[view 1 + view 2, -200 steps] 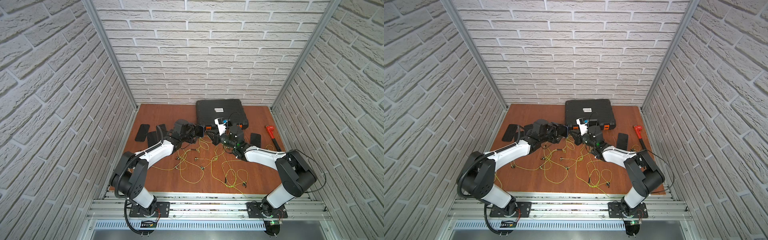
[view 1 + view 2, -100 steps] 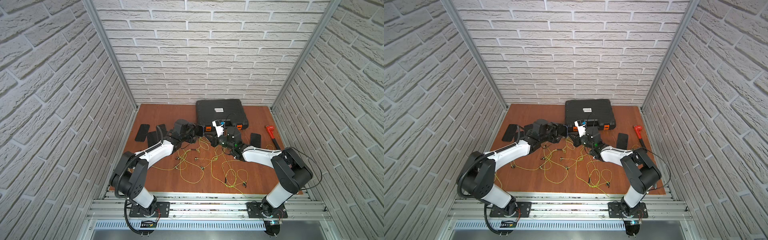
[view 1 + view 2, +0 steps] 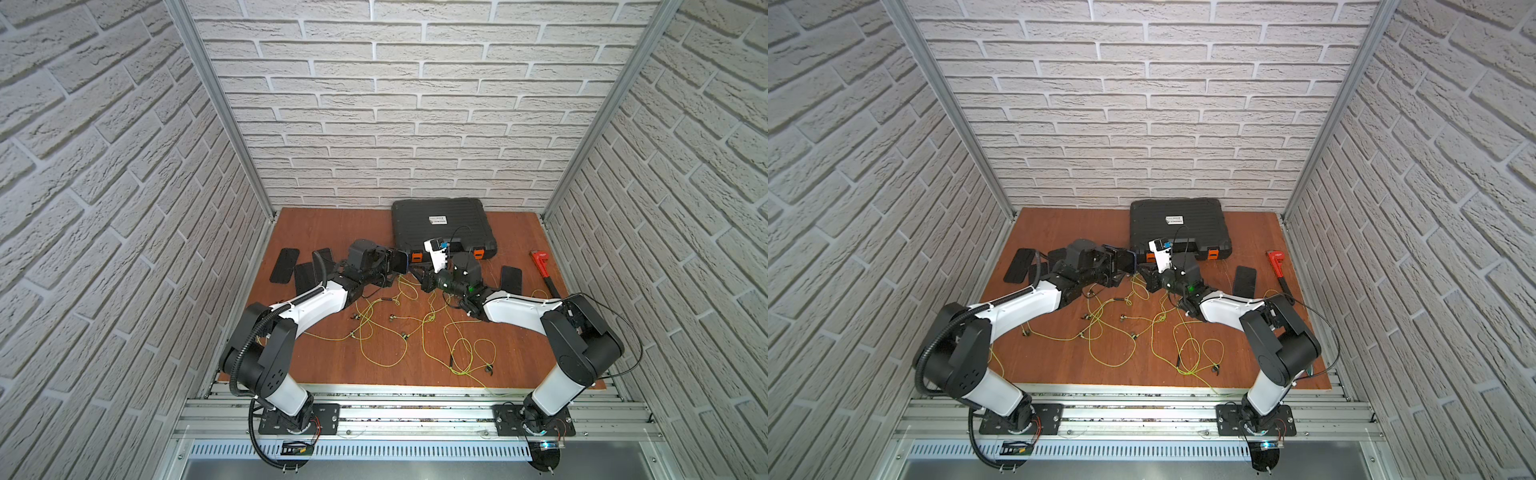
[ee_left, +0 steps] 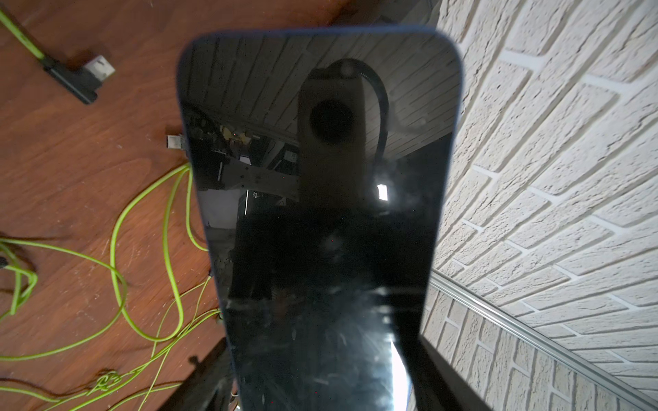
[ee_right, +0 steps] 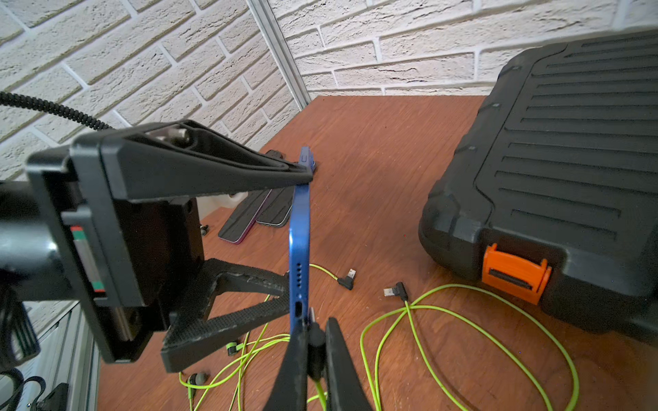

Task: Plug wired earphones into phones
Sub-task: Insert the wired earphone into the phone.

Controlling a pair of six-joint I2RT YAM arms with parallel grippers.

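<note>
Now left end effector (image 5: pixel 297 235) clamps the blue-edged phone (image 5: pixel 299 220), right end effector (image 5: pixel 316 325) pinched on a plug (image 5: pixel 315 343) beside its port (image 5: pixel 298 307)

Left end effector (image 5: pixel 298 236) clamps blue-edged phone (image 5: pixel 301 199) on edge; right end effector (image 5: pixel 317 331) pinches plug (image 5: pixel 315 347) (just beside port).

A blue-edged phone (image 5: pixel 299 249) is held on edge above the board, its port end showing and one dark plug (image 5: pixel 315 340) just beside the port. Three more dark phones (image 3: pixel 285 265) lie flat at the left and one (image 3: pixel 510 280) at the right. The yellow-green earphones (image 5: pixel 407 306) sprawl tangled mid-board.
</note>
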